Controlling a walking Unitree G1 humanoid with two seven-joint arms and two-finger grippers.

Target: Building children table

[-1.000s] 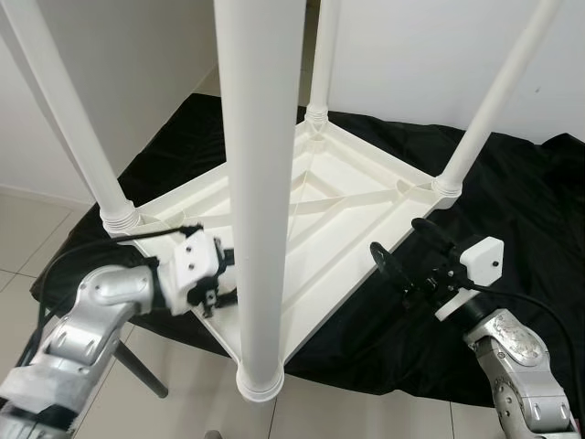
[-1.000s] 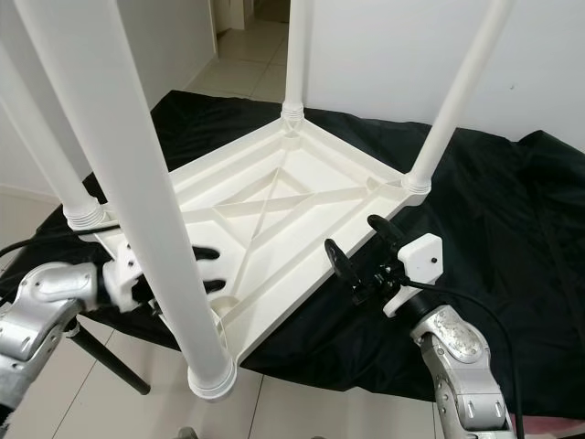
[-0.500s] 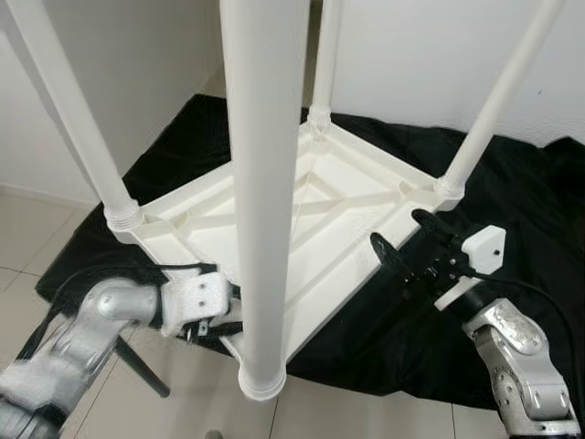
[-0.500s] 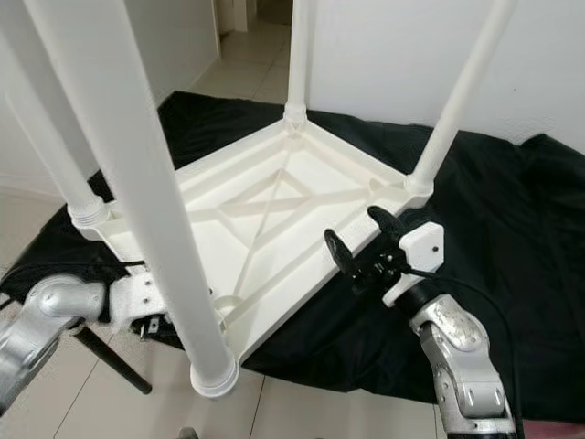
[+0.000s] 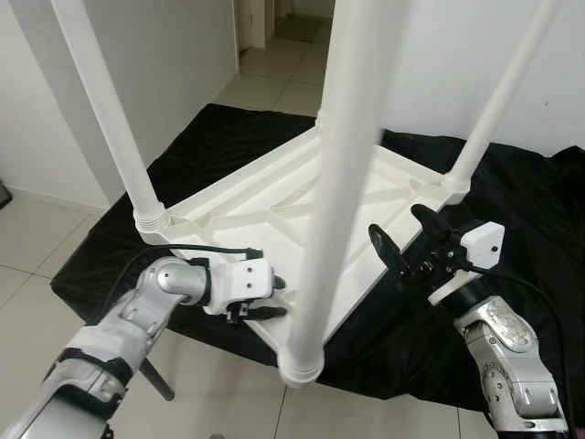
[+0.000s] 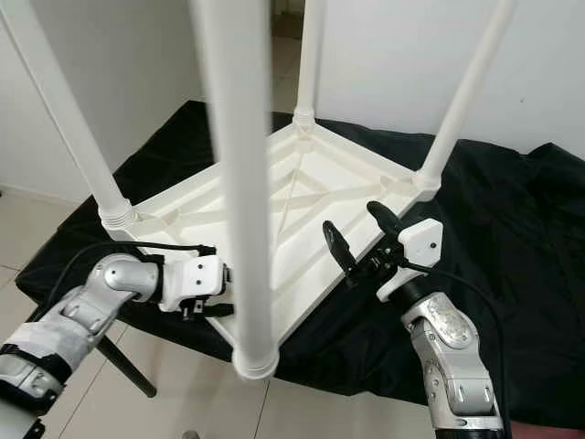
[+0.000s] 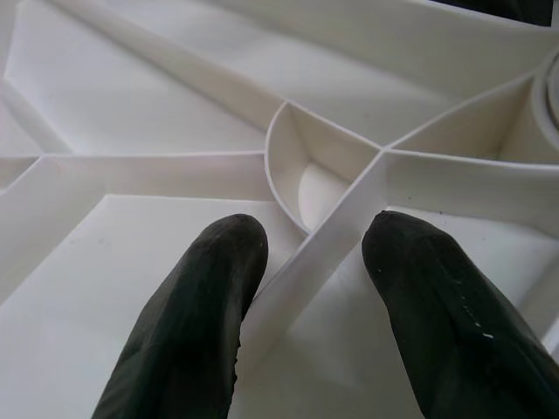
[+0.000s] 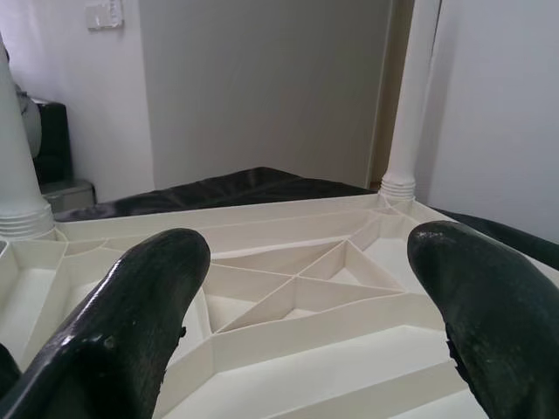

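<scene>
We have the children's table upside down on the black cloth, its four legs standing up. Our left end effector sits at the table's near edge, fingers parted and straddling a rib of the underside without clamping it. Our right end effector hovers wide open and empty just off the table's right-hand edge, which runs across its fingers; we judge the left is nearer to a grip.

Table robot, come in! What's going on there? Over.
Left gripper open astride a rib. Right gripper open at the edge. Table upside down, four legs on. Near leg between arms.
</scene>
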